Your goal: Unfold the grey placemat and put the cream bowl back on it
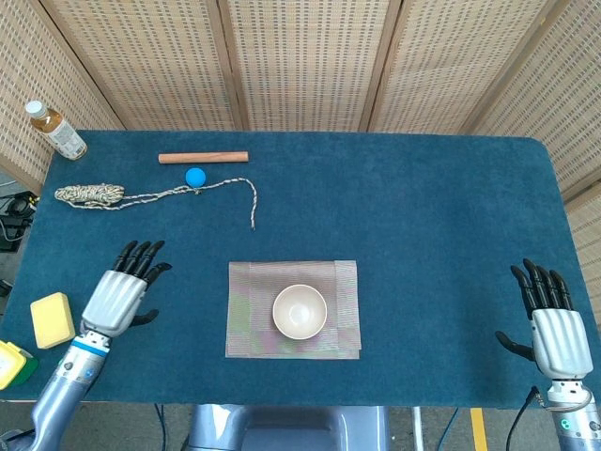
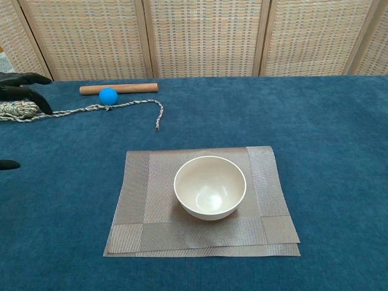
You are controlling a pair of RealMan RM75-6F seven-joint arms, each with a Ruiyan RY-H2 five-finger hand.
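The grey placemat (image 1: 343,291) (image 2: 267,182) lies folded on the blue table, a second layer showing along its near edge. The cream bowl (image 1: 300,311) (image 2: 210,187) stands upright on the middle of it. My left hand (image 1: 122,291) hovers open over the table left of the placemat, about a hand's width from its edge; in the chest view only its dark fingertips (image 2: 21,88) show at the left border. My right hand (image 1: 551,324) is open near the table's right front corner, far from the mat, and holds nothing.
A wooden stick (image 1: 203,157), a blue ball (image 1: 195,177) and a coiled rope (image 1: 89,194) with a long tail lie at the back left. A bottle (image 1: 54,130) stands at the far left corner. A yellow sponge (image 1: 52,318) sits at the left front edge.
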